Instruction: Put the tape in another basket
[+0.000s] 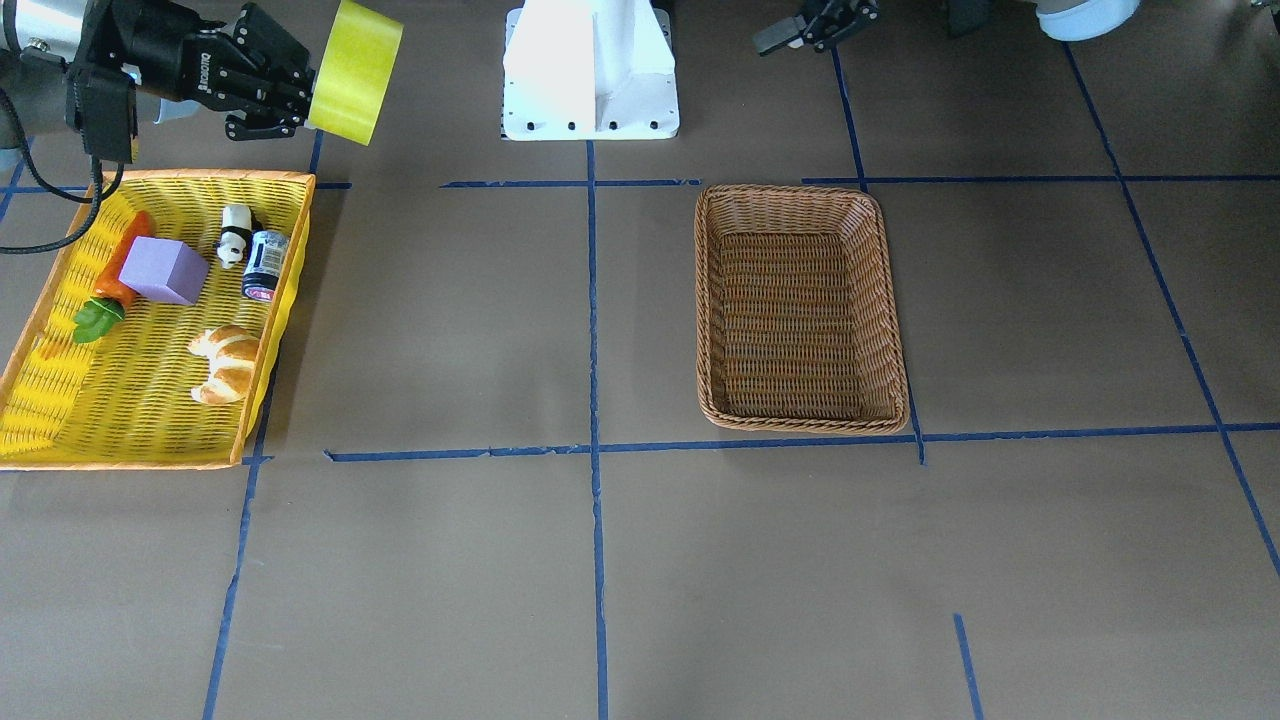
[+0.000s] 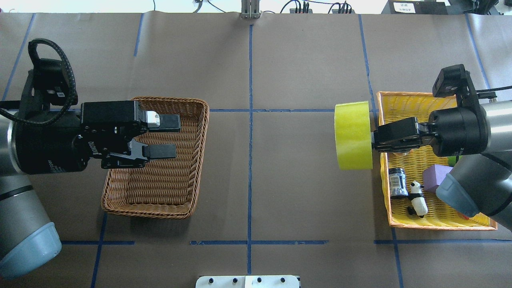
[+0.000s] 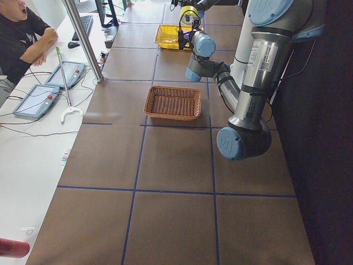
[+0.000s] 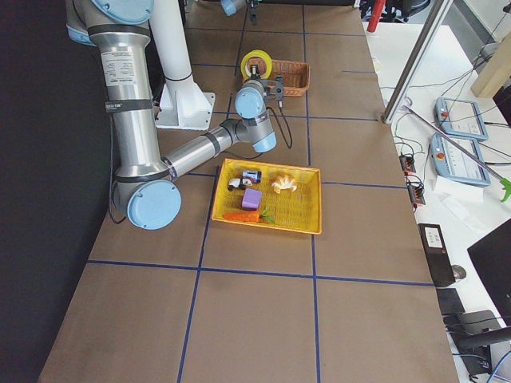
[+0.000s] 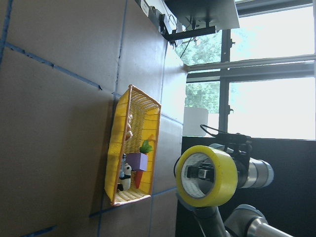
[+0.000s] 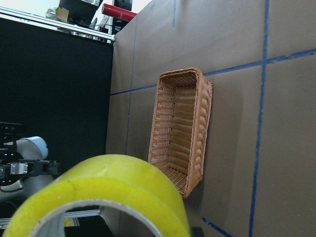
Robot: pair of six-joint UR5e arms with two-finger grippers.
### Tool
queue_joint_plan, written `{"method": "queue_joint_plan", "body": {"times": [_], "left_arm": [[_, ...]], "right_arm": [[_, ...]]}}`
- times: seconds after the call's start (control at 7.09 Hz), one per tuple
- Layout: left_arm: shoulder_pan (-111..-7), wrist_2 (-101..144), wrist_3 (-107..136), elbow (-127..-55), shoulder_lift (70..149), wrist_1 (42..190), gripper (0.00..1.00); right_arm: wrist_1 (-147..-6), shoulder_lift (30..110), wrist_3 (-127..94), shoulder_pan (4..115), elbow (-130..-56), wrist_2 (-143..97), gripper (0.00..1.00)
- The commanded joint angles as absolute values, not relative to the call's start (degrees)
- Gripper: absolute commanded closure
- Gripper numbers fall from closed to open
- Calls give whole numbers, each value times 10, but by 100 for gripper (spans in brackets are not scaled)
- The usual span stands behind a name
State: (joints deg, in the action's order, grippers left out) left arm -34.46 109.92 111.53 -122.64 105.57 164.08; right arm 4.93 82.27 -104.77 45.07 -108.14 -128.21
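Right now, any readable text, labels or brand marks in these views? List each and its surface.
"ROBOTIQ", likely but blurred: white lettering on the left gripper body, overhead view.
Same white lettering on the right gripper body: too blurred to read.
Sticker on the left arm: too small.
Label on the small can: too small.
Print inside the tape core: blurred.
No other text is readable.

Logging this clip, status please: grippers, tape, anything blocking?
Right gripper shut on tape, held aloft beside the yellow tray. Left gripper open, raised by the wicker basket. Nothing on the table between tape and basket.
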Motion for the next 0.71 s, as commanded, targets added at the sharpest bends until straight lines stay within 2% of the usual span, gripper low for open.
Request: {"method": "queue_joint_plan", "body": {"times": [0.0, 0.56], "left_arm": [[-297, 1075, 1158, -1218, 1104, 1674, 0], [-249, 1013, 1158, -1181, 1112, 1753, 0]], "right_arm": [[99, 823, -1051, 385, -1085, -1216, 100], [151, 794, -1056, 295, -1095, -1124, 100]]}}
